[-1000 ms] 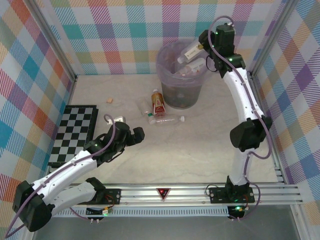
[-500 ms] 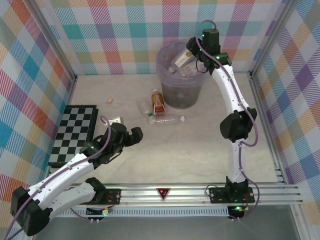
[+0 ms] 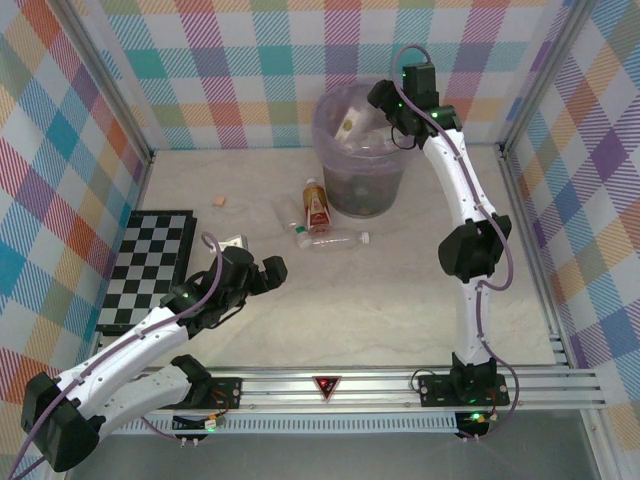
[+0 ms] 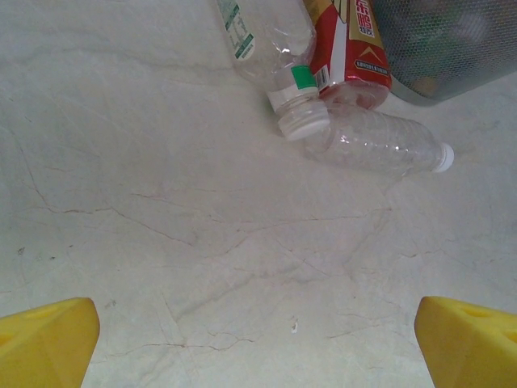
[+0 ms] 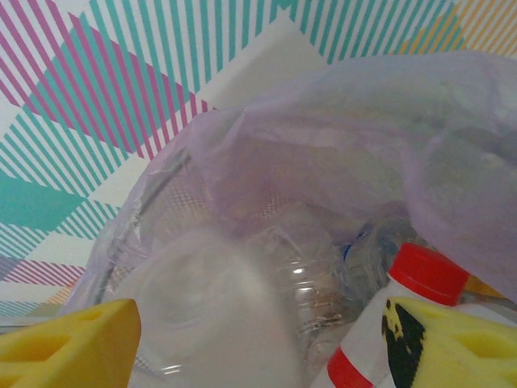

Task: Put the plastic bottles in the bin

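The bin [image 3: 365, 150] stands at the back of the table with my right gripper [image 3: 385, 108] over its rim. In the right wrist view the right gripper [image 5: 258, 347] is open, and a blurred pale bottle [image 5: 210, 315] hangs loose between its yellow fingers, above a red-capped bottle [image 5: 428, 275] and clear ones inside the bag [image 5: 363, 121]. On the table in front of the bin lie a red-labelled bottle [image 3: 316, 203], a clear green-labelled bottle [image 4: 275, 48] and a clear white-capped bottle [image 4: 380, 144]. My left gripper [image 3: 265, 272] is open and holds nothing, well short of them.
A folded chessboard [image 3: 150, 265] lies at the left. A small tan cork block [image 3: 218, 200] sits behind it. Plaid walls close in the back and sides, and a metal rail [image 3: 330, 385] runs along the near edge.
My right gripper moved left over the bin with a pale bottle, and the bottle has come loose and dropped toward the bin. The left arm barely shifted.
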Tool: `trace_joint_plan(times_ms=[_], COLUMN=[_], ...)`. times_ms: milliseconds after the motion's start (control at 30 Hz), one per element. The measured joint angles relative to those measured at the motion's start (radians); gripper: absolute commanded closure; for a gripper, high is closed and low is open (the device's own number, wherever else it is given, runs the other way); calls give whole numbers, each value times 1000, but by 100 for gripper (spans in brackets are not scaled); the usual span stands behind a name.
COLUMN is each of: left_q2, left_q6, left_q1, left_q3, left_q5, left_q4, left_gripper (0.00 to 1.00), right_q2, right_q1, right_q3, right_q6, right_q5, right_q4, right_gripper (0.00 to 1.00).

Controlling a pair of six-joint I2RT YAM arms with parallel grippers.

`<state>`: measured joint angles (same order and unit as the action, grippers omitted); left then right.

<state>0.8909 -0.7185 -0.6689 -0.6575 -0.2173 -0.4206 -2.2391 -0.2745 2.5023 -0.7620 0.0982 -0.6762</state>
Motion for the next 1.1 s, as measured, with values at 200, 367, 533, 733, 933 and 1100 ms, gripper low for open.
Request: trace_joint_plan(times_ms=[200,367,533,733,933,1100], left_q2=[8,26,41,114,231,334], left_q6=[0,0,0,5,-1,-31], left_q1=[0,0,0,0,21,106], left_q3=[2,3,3,-15,-97,-149], left_q5=[11,19,18,18,6,43], left_q4=[2,3,4,8,10,85], left_gripper=[0,0,0,0,0,0], right_q2=[93,206,395,719,946,1018], right_q1=[0,0,0,0,0,0], right_q3=[-50,-106,-312,-735,-1040,-1190], right_q6=[55,129,246,406,488,489], right_q5=[41,33,-14,-101,-178,-241], right_q4=[-20,-21,7,106,143,130], right_gripper=[22,21,20,19,18,17])
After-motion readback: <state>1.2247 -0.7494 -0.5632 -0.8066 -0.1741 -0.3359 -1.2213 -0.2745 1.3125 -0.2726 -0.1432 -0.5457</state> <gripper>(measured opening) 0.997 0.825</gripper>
